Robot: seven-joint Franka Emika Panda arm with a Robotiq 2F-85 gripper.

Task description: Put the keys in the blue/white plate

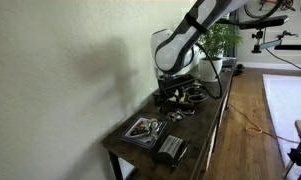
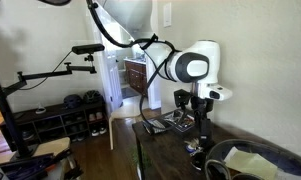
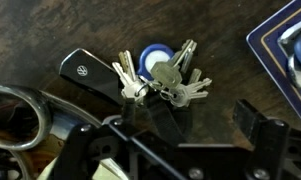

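Pincer [image 3: 190, 112] wide apart over keys [image 3: 172, 80], VW-badged fob [image 3: 87, 72] alongside.

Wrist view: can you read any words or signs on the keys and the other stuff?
"VW": a small round badge on the black key fob; tiny, so this is my best reading.
The keys: any stamped writing is too small to read.
Round blue tag: no writing shows.
Blue/white plate: only a pattern, no words.
In both exterior views nothing can be read.
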